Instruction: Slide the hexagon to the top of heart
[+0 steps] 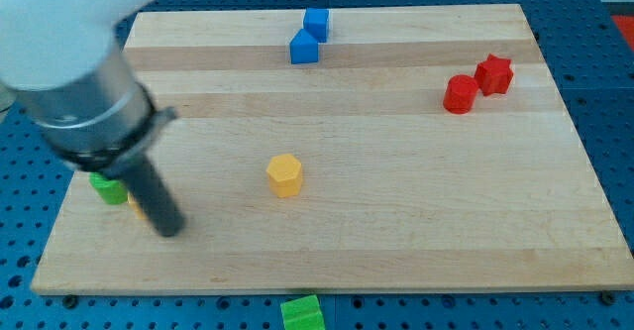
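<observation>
The yellow hexagon (284, 174) lies near the middle of the wooden board (396, 221). My tip (170, 230) rests on the board at the lower left, well to the left of the hexagon and slightly below it. Just left of the rod a sliver of a yellow block (133, 204) shows; its shape is hidden by the rod. A green block (108, 187) sits beside it, partly covered by the arm. I cannot make out a heart shape anywhere.
Two blue blocks (315, 23) (304, 48) touch each other at the top centre. Two red blocks (460, 94) (493, 74) sit together at the upper right. Another green block (302, 313) lies off the board below its bottom edge.
</observation>
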You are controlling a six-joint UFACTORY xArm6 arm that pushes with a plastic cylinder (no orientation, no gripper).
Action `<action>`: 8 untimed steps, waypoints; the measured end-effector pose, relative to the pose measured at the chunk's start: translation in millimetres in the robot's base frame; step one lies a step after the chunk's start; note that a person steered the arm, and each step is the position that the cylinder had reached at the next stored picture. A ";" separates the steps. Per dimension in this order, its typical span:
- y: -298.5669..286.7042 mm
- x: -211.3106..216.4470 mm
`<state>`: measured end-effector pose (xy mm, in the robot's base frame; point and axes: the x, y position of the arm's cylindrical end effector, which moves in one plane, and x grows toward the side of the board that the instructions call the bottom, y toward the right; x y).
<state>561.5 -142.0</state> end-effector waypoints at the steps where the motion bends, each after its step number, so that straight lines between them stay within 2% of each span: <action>1: 139.9 -1.5; 2: 195.0 -26.4; 3: 117.5 -37.5; 4: 70.7 -37.5; 5: 135.6 -37.9; 7: -1.3 -50.7; 8: 67.6 -53.3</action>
<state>508.2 -74.4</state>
